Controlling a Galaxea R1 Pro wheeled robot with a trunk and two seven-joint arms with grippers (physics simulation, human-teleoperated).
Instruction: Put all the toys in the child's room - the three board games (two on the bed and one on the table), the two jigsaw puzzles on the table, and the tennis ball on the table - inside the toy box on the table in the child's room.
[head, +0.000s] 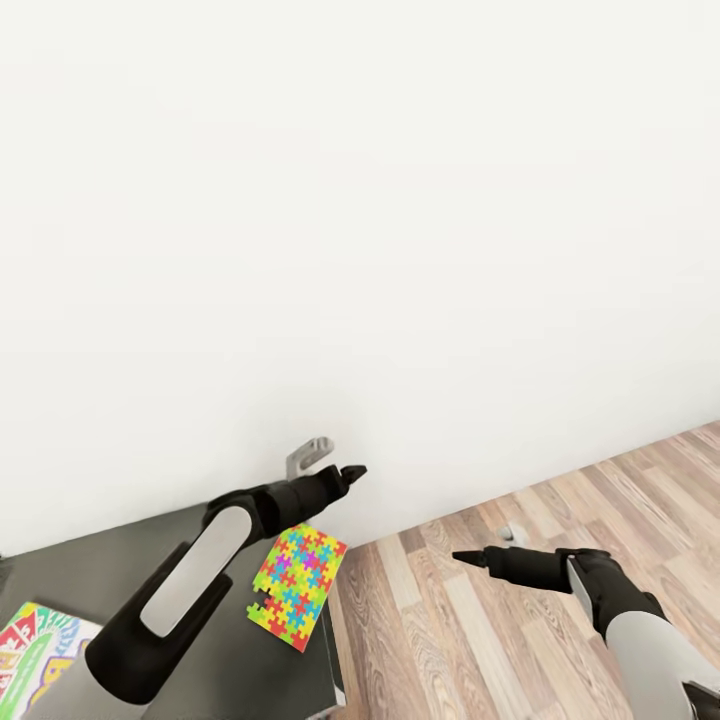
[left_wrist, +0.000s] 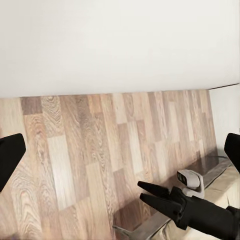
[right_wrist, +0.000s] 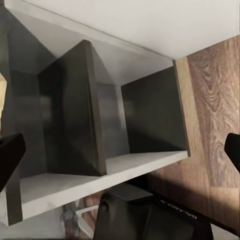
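Note:
One jigsaw puzzle (head: 298, 585), a bright multicoloured sheet, lies flat near the right edge of the dark-grey table (head: 120, 555). A colourful board game box (head: 38, 648) lies at the table's front left, cut off by the picture's edge. My left gripper (head: 347, 474) hangs open and empty above the table's far right corner, past the puzzle. Out over the wooden floor, right of the table, my right gripper (head: 468, 557) is open and empty; it is also seen in the left wrist view (left_wrist: 148, 194). The toy box and the tennis ball are out of view.
A white wall rises right behind the table. A small grey metal bracket (head: 309, 454) on my left arm holds its wrist camera. Wood floor (head: 520, 620) spreads to the right. In the right wrist view, open dark-walled shelf compartments (right_wrist: 80, 130) sit above the robot's base (right_wrist: 150, 215).

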